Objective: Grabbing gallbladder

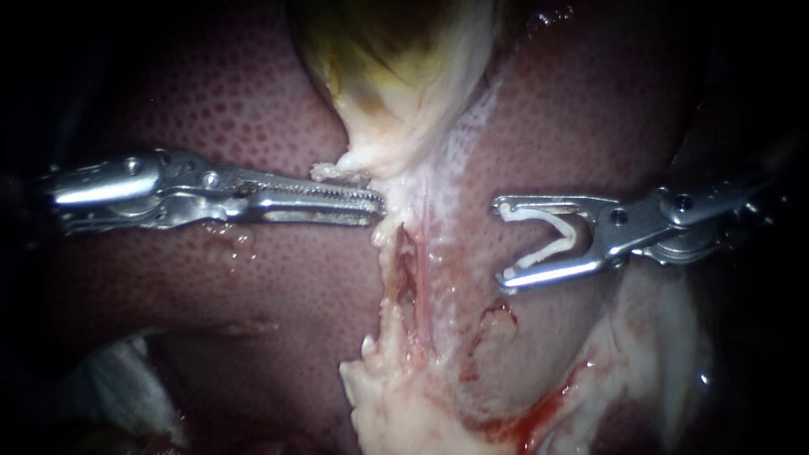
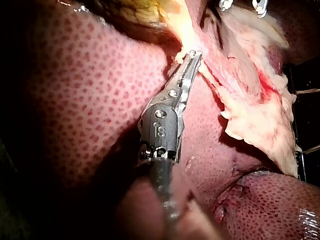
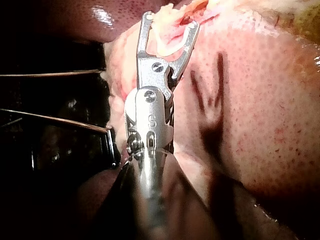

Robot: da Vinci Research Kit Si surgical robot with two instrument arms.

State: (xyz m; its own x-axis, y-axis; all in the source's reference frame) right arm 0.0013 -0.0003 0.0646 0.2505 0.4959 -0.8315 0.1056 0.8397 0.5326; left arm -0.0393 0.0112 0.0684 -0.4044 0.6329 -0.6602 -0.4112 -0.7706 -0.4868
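The yellow-green gallbladder (image 1: 396,59) hangs at the top centre and narrows into a pale neck (image 1: 396,143) over the liver (image 1: 211,109). My left instrument (image 1: 379,205) comes in level, its serrated jaws lying together with the tips against the pale tissue just under the neck; a small shred rests on the upper jaw. The left wrist view shows the same tips (image 2: 194,55) at the pale strand below the gallbladder (image 2: 145,10). My right instrument (image 1: 501,244) stands apart to the right, its jaws spread around a white clip (image 1: 556,240), which is also seen in the right wrist view (image 3: 170,47).
Below the left tips runs a raw, reddish groove (image 1: 404,270). It leads down to a ragged white mass of tissue (image 1: 396,404) with blood (image 1: 531,417) beside it. Pale tissue also lies at the lower right (image 1: 657,337). Dark gaps border the liver on both sides.
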